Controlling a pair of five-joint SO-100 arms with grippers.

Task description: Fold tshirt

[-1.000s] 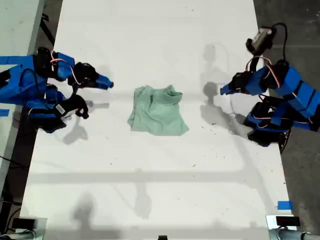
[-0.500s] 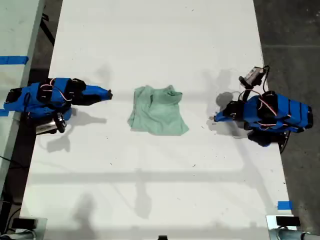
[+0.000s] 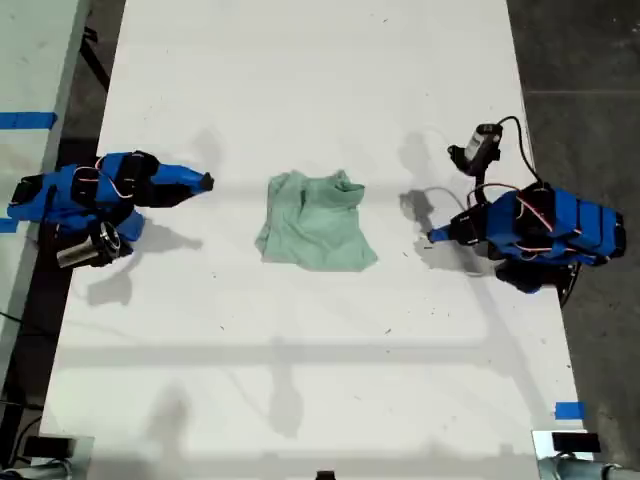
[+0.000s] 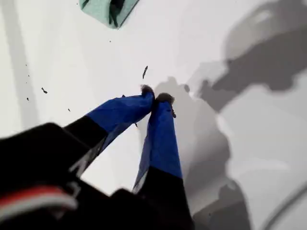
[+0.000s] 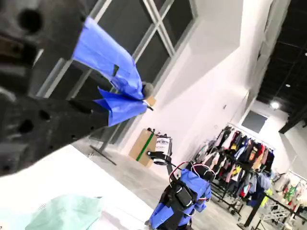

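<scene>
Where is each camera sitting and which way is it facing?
Exterior view: overhead, looking down on the white table, tshirt and both arms.
First wrist view: on my first hand, aimed down at the table; shut blue fingers show.
Second wrist view: on my second hand, aimed level across at the other arm.
All three share the tshirt.

Wrist cams barely catch the tshirt (image 4: 108, 9)
First wrist view crops it at 12 o'clock; second at 7 o'clock.
</scene>
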